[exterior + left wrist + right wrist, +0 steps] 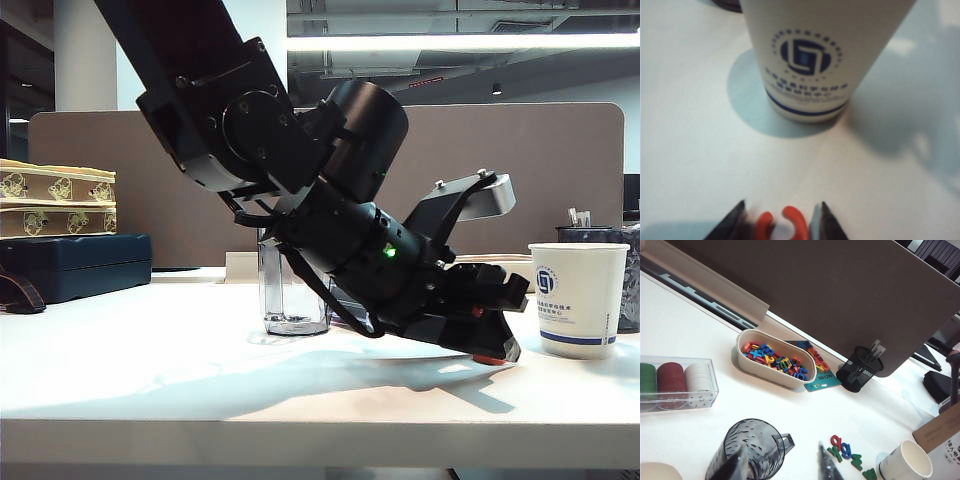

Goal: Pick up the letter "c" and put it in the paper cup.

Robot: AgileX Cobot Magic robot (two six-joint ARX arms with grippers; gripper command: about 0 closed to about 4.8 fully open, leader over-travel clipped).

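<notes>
The letter "c" [790, 220] is a small red-orange ring with a gap. It sits between the black fingers [735, 219] of my left gripper [782, 209], which is closing on it. In the exterior view the left gripper [497, 345] hangs low over the white table, just left of the paper cup [578, 298], with the letter "c" [488, 358] at its underside. The paper cup [810, 60], white with a blue emblem and band, stands upright close ahead of the fingertips. My right gripper [781, 465] is open and empty above a clear grey cup [752, 450]. The paper cup [905, 466] shows to one side.
A clear cup [293, 290] stands behind the left arm. A dark pen holder [600, 240] is behind the paper cup. The right wrist view shows a tray of letters [792, 381], a chip box [675, 382], loose letters [847, 452], a pen holder [860, 367] and a cardboard box [940, 440].
</notes>
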